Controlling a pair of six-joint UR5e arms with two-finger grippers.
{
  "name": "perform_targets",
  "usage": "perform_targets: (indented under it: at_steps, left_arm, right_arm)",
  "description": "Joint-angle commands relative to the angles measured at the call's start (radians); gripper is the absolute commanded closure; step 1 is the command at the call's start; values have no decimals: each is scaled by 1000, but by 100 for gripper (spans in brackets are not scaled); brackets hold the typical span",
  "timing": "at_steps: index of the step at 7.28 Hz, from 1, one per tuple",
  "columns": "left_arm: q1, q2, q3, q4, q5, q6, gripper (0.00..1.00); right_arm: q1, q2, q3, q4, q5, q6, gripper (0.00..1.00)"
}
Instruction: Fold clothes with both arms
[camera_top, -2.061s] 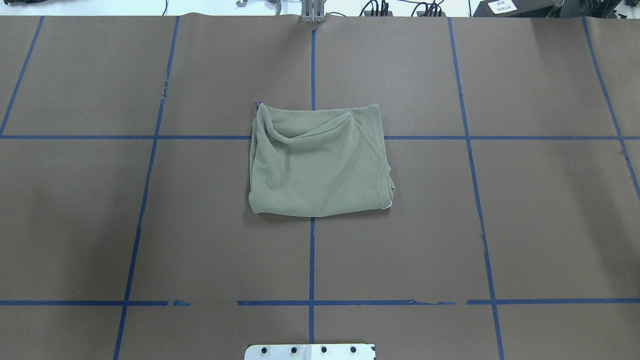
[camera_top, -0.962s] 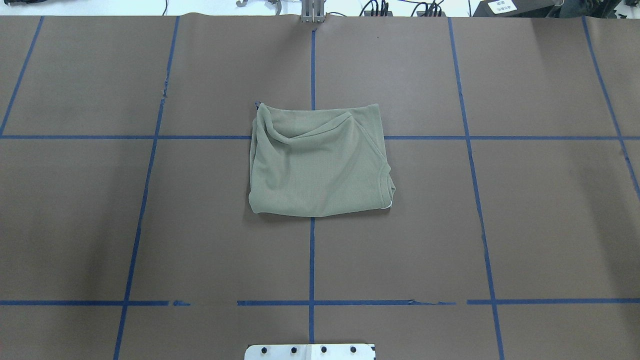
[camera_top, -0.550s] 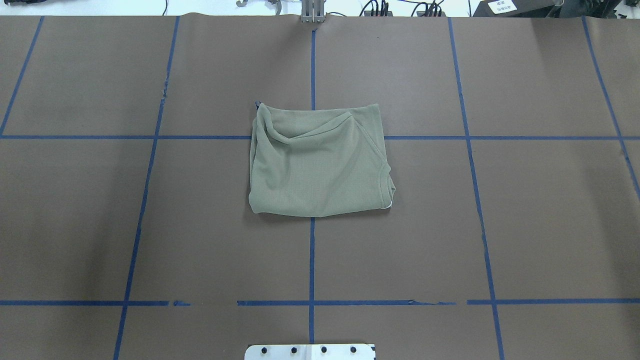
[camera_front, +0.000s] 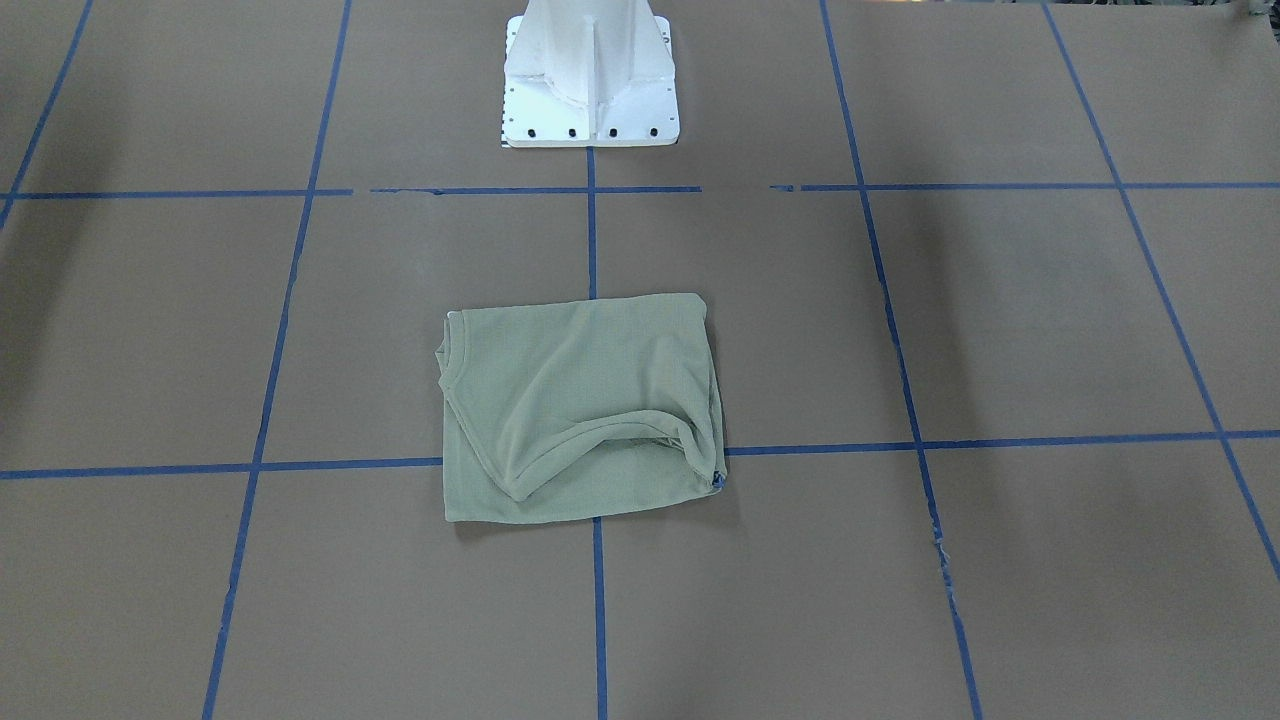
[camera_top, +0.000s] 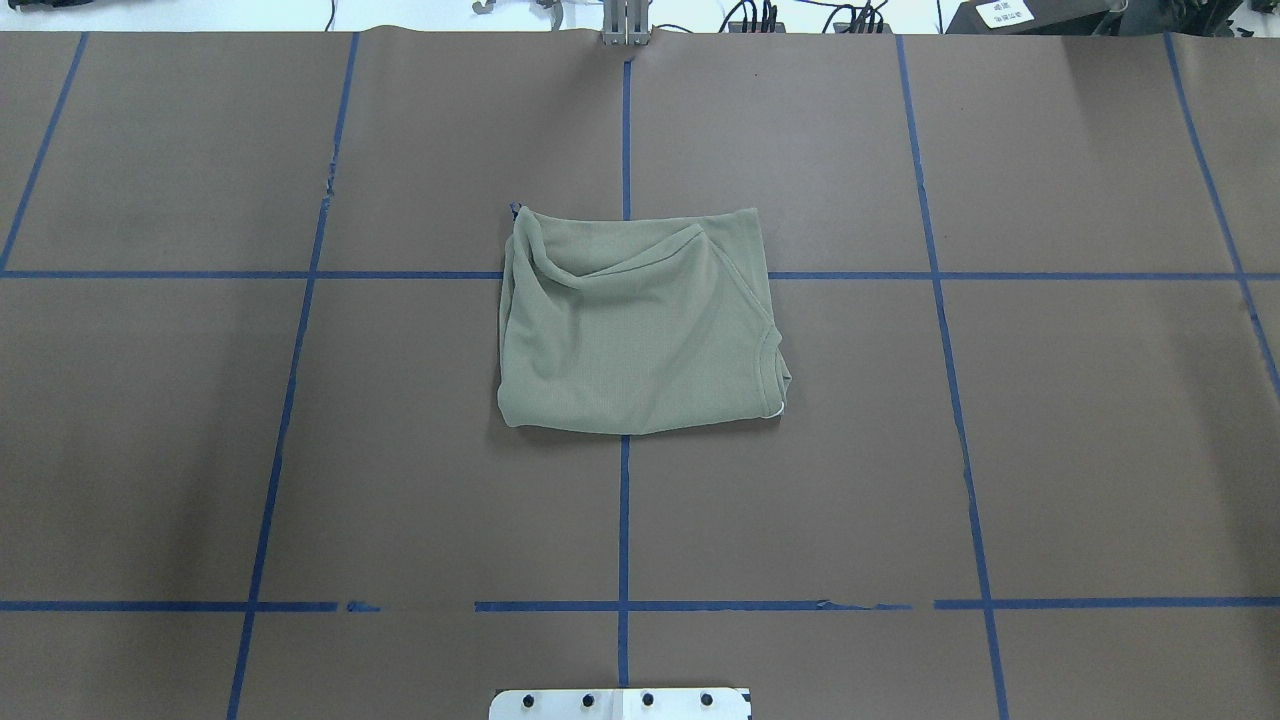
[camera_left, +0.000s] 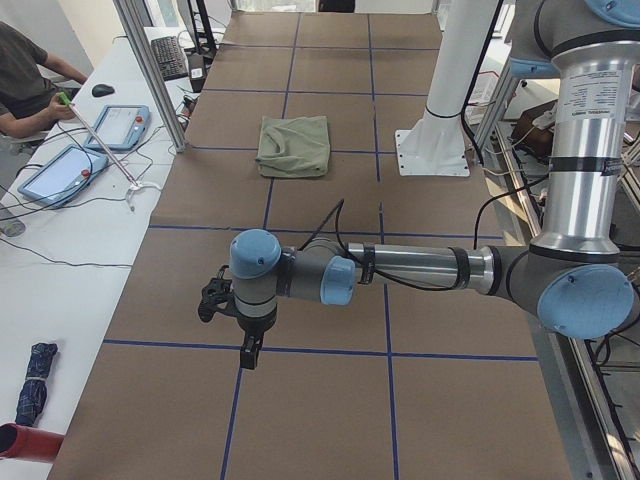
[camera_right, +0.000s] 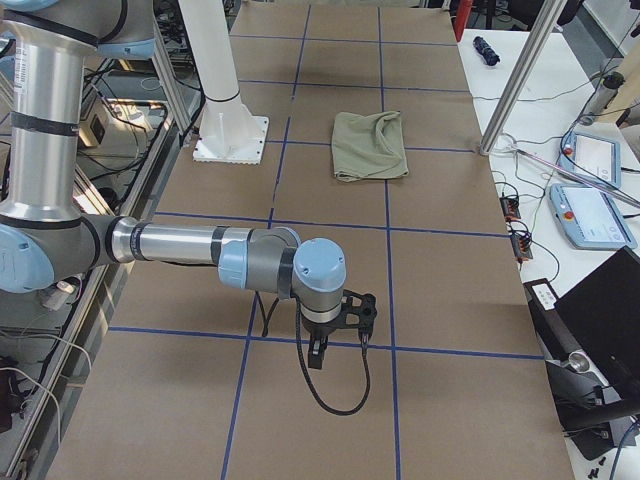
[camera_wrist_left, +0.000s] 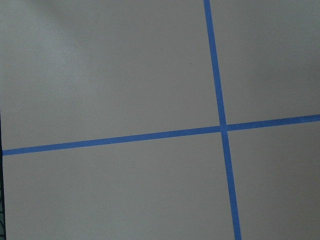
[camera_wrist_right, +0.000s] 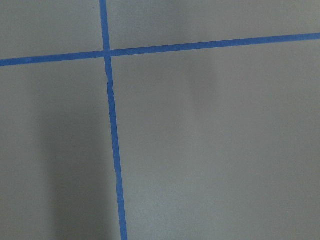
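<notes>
Centre-frame folded shirt (camera_top: 635, 325) may unfold at its loose upper-left ridge; left gripper (camera_left: 247, 355) and right gripper (camera_right: 316, 358) closure cannot be told.

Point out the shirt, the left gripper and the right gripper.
shirt (camera_top: 630, 330): overhead exterior view, middle of the folded top layer.
left gripper (camera_left: 246, 357): exterior left view, between its fingertips.
right gripper (camera_right: 315, 359): exterior right view, between its fingertips.

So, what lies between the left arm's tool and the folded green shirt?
Only bare brown table cover crossed by blue tape lines. The exterior left view shows this, from the left tool to the green shirt.
</notes>
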Motion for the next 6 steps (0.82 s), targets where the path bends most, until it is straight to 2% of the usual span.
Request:
perform_targets:
  at_steps: [1, 3, 6]
  left_arm:
    - [2, 0, -1, 0, 0, -1, 0]
    - [0, 0, 0, 1, -3, -8, 0]
    - [14, 0, 11, 0, -5, -13, 0]
  right_arm:
    - [-48, 8, -5, 20, 7, 27, 0]
    - [-50, 19, -5, 20, 56, 44, 0]
    - [-65, 19, -1, 20, 64, 44, 0]
